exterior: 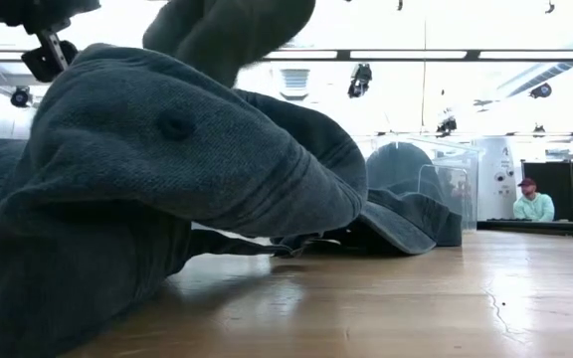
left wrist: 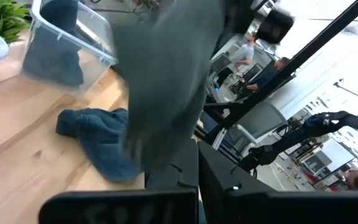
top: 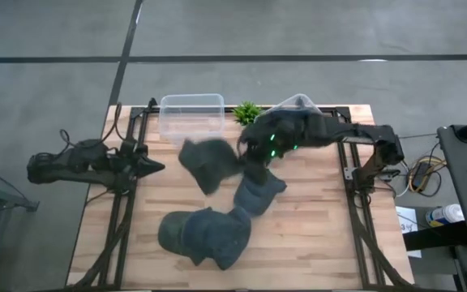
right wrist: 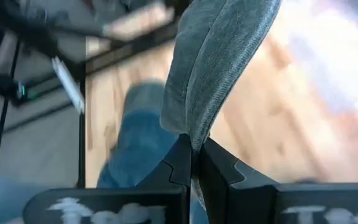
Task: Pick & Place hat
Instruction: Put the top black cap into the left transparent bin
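A dark grey hat (top: 209, 164) hangs in the air over the table's middle, with my right gripper (top: 250, 159) shut on it. It also shows as cloth (right wrist: 219, 56) in the right wrist view and at the top of the low view (exterior: 229, 30). Three more hats lie on the wood, one mid-table (top: 259, 193) and two near the front edge (top: 205, 235). My left gripper (top: 159, 168) stands shut at the table's left edge, apart from the lifted hat, which hangs ahead of it (left wrist: 160, 87). My right gripper pinches an edge of the grey hat's cloth (right wrist: 192, 132) between its two fingers. The fingers come slanting down from the table's right side. The hat is lifted clear of the table and spreads out toward the left of the fingers.
A clear plastic bin (top: 191, 118) stands at the far edge, with a small green plant (top: 247, 111) and a second clear container (top: 298, 103) to its right. Black frame rails (top: 120, 211) run along both sides. A person (exterior: 533, 204) sits in the room beyond.
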Available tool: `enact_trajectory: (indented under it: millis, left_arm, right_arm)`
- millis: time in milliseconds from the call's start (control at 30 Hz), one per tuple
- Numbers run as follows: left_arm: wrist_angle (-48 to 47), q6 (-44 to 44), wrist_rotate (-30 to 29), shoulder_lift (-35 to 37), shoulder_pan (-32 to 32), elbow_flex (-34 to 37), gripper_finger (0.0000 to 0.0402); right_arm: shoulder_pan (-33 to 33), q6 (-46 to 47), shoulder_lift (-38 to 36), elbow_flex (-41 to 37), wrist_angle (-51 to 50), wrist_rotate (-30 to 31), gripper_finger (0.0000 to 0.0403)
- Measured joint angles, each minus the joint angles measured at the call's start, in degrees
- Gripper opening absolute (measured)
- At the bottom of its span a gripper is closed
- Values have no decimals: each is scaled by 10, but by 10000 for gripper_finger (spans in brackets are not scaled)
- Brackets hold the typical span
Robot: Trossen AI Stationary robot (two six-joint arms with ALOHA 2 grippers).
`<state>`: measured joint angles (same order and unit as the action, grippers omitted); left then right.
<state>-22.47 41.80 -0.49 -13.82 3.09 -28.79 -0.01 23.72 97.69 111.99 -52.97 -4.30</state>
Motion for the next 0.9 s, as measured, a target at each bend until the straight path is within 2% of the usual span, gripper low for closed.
enact_trajectory:
  millis: [333,533,667,833,900]
  left_arm:
    - [-8,0,0,-6,0,20,0]
    - [-8,0,0,-6,0,29,0]
    - [-6,12,0,-7,0,30,0]
    - [-5,33,0,-7,0,30,0]
    - [-3,33,0,-7,0,30,0]
  right_arm:
    - [-101,-10,23,146,-75,16,11]
    - [-128,-15,74,227,-123,9,11]
    - [-137,-19,77,223,-113,-22,11]
    - [-137,-43,76,227,-132,-27,11]
    - [-137,-52,73,227,-134,-52,11]
